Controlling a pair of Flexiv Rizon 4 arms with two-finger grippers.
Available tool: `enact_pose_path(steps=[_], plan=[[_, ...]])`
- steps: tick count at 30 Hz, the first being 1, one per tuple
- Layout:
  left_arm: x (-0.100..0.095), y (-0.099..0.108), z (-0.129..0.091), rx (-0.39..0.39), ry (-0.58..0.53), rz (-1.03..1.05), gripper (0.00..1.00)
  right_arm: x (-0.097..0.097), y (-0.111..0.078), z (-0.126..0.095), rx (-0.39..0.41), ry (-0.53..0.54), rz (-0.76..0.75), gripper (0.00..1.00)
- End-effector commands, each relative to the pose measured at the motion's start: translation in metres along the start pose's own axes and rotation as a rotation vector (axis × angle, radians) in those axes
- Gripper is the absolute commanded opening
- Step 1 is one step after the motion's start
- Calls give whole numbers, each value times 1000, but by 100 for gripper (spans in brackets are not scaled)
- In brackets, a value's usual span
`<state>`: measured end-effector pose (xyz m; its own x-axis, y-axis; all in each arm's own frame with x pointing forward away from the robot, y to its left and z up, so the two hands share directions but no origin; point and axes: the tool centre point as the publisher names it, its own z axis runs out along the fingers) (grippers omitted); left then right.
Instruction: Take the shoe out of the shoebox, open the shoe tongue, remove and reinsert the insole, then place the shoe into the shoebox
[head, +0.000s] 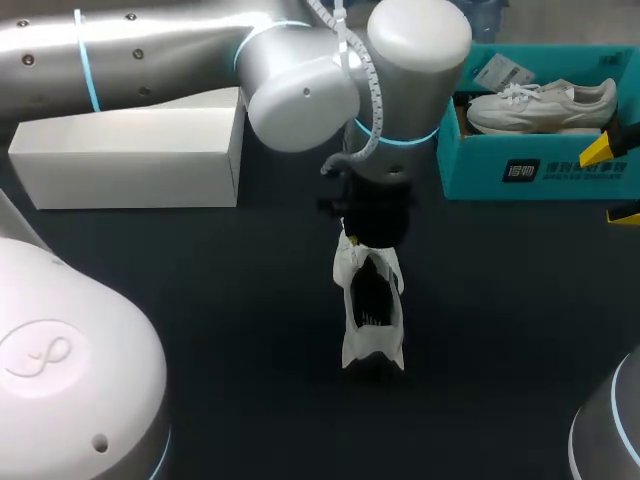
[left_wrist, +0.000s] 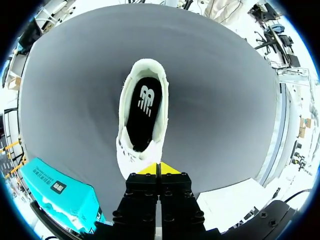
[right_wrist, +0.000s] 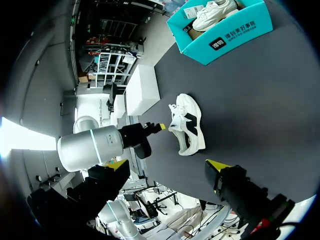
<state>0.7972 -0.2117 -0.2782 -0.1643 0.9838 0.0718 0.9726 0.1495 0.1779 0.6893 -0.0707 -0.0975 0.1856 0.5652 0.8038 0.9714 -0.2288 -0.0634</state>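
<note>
Head view: the silver left arm (head: 150, 50) enters from the upper left. Its left gripper (head: 365, 238) points down at centre onto a white trainer with a black insole (head: 356, 345) on the dark table (head: 220, 330). At upper right, a teal cardboard shoebox (head: 480, 175) with a black printed label holds a second white trainer (head: 545, 105). One white box (head: 130, 155) lies upper left. The right gripper (head: 615, 181) shows at the right edge.

Left wrist view: the left gripper's yellow tips press together at the trainer's laced front; whether they pinch the tongue is unclear. A white logo marks the insole.

Right wrist view: the right gripper gapes wide, holding nothing, above the table.
</note>
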Motion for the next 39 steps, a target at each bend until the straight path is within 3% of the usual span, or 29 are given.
enact_pose_path(steps=[1,3,8,17,20,25,34,39], plan=[[-7,9,11,5,-54,-23,0,0,0,0,-1,-1,1,100],[-15,10,18,-19,-63,-38,0,0,0,0,-1,-1,1,100],[-25,1,29,11,-42,-12,0,0,0,0,-1,-1,1,100],[-14,-21,41,100,6,52,0,0,0,0,-1,-1,1,100],[-10,-23,38,97,9,50,0,0,0,0,-1,-1,1,100],[-16,-12,37,80,-15,-13,0,0,0,0,-1,-1,1,100],[-20,-35,58,134,33,-15,0,0,0,0,-1,-1,1,100],[-14,-33,41,182,-9,-86,0,0,0,0,-1,-1,1,100]])
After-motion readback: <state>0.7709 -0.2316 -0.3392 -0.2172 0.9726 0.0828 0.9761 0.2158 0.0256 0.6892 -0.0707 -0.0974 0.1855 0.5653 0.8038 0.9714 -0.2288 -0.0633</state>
